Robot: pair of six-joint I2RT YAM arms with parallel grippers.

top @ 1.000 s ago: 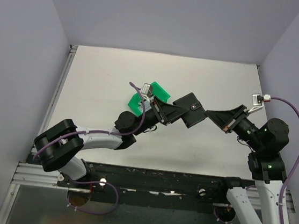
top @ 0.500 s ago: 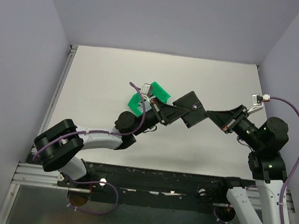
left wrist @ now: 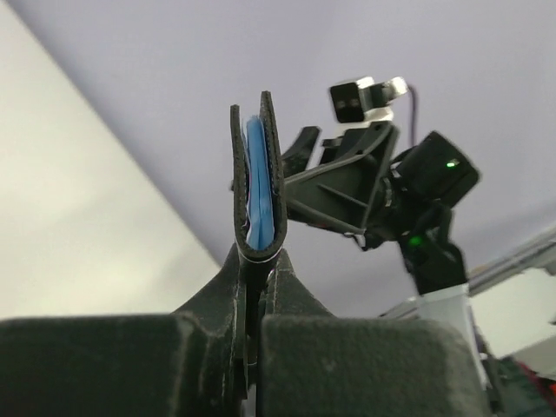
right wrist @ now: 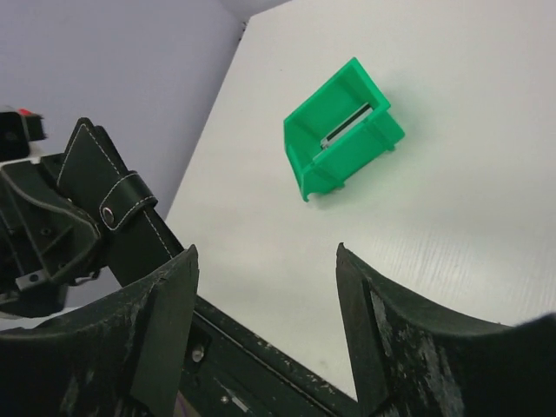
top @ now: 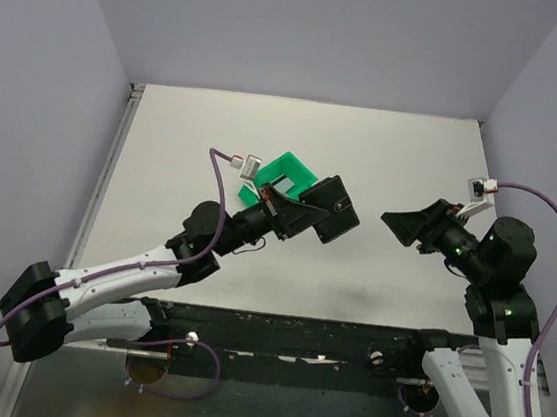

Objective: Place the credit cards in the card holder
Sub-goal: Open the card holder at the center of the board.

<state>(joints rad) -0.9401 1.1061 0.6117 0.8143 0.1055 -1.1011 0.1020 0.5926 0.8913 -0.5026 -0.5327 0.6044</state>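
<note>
The card holder (top: 331,208) is a black folded wallet held in the air by my left gripper (top: 296,214), which is shut on its folded edge. In the left wrist view the card holder (left wrist: 257,178) shows edge-on, with a pale blue credit card (left wrist: 255,182) tucked between its leaves above my gripper (left wrist: 258,261). My right gripper (top: 394,223) is open and stands apart to the right of the wallet with nothing between its fingers. In the right wrist view the gripper (right wrist: 266,252) faces the card holder (right wrist: 117,221) at the left. A silvery card (right wrist: 352,128) lies in the green bin.
A green plastic bin (top: 281,173) sits on the white table just behind the left gripper, and it also shows in the right wrist view (right wrist: 343,139). The black mounting rail (top: 324,340) runs along the near edge. Grey walls close in the sides.
My right gripper opened, let go of the card holder and drew back right. My left gripper shut on the holder and carried it left toward the bin, the left elbow swinging out.
</note>
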